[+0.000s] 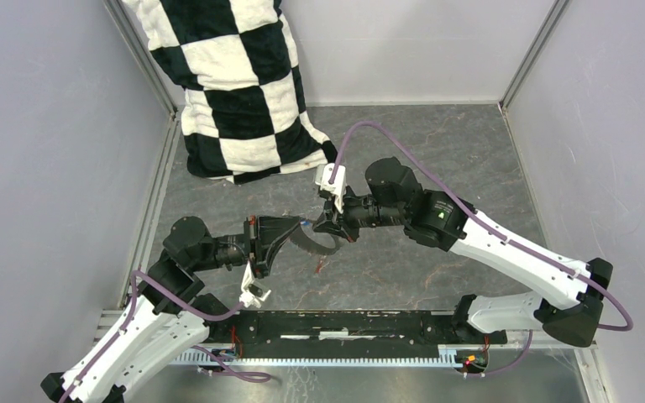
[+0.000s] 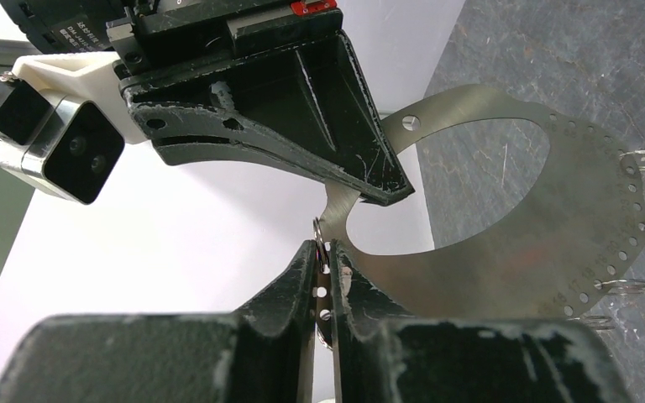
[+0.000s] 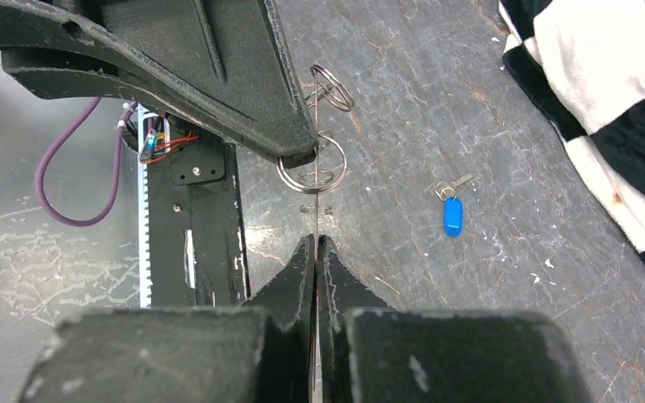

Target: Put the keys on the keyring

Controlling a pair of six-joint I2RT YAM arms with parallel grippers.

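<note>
Both arms hold the keyring (image 1: 326, 244) off the bench (image 1: 445, 151) at mid-frame of the top view: the left pincer (image 2: 323, 262) is clenched on one end, the right pincer (image 3: 315, 249) on the other. The blue key (image 3: 452, 215) lies on the bench right of centre in the right wrist view, long axis up the frame. The right arm looks nearer, but would have to let go first.

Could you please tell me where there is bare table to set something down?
The widest bare patch lies between the right arm and the back wall, beside the checkered cloth. A narrower strip runs between the red key and the base rail. The middle, around the keyring, is crowded.
</note>
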